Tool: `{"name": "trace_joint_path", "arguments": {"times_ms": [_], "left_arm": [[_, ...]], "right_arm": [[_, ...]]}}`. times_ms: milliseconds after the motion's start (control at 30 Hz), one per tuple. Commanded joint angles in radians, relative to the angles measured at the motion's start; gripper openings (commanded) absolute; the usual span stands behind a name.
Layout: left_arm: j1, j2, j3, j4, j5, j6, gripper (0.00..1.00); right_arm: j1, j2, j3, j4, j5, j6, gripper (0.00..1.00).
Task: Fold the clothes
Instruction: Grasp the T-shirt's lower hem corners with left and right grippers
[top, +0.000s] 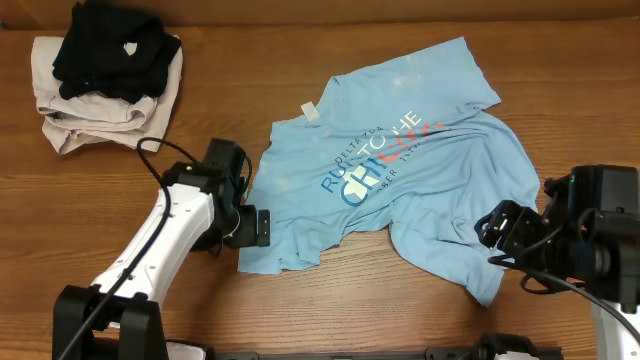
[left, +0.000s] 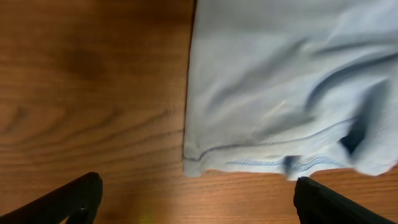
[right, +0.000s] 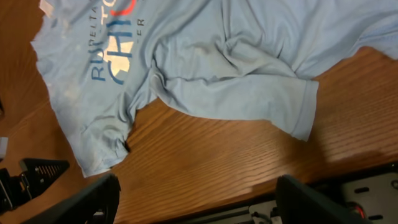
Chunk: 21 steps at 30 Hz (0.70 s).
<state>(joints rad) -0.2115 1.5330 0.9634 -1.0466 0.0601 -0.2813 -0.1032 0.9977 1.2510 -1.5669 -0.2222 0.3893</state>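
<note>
Sky-blue T-shirt (top: 400, 170), crumpled, print up

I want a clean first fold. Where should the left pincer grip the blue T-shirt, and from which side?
Probably the hemmed corner of the T-shirt, lying flat ahead of the open left pincer. The cloth ends there with bare table beside it, so slide in low from the wood side.

The T-shirt (top: 400, 170) is soft, matt knit cloth, creased, with smooth printed lettering and stitched hems. The table (top: 560, 60) is brown grained wood with a slight satin sheen. The black garment (top: 105, 55) and beige garment (top: 80, 120) are matt cloth. The shell of the left arm (top: 165, 235) is smooth white plastic.
</note>
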Motion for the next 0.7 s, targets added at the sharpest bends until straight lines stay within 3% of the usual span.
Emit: {"name": "trace_joint_path", "arguments": {"times_ms": [0,233,400,500,667], "left_arm": [[0.003,-0.023,-0.050,0.002,0.011,0.023,1.00],[0.002,-0.022,-0.120,0.090,0.019,0.023,1.00],[0.002,-0.022,-0.175,0.172,0.019,0.023,0.88],[0.002,-0.022,-0.207,0.219,0.019,0.022,0.97],[0.002,-0.022,-0.226,0.270,0.019,-0.014,0.91]], "right_arm": [[0.005,-0.010,-0.031,0.023,-0.024,0.005,0.84],[0.005,-0.010,-0.035,0.041,-0.026,0.005,0.84],[0.005,-0.010,-0.035,0.042,-0.026,0.005,0.84],[0.005,-0.010,-0.035,0.053,-0.026,0.005,0.84],[0.005,-0.009,-0.035,0.090,-0.026,0.005,0.84]]}}
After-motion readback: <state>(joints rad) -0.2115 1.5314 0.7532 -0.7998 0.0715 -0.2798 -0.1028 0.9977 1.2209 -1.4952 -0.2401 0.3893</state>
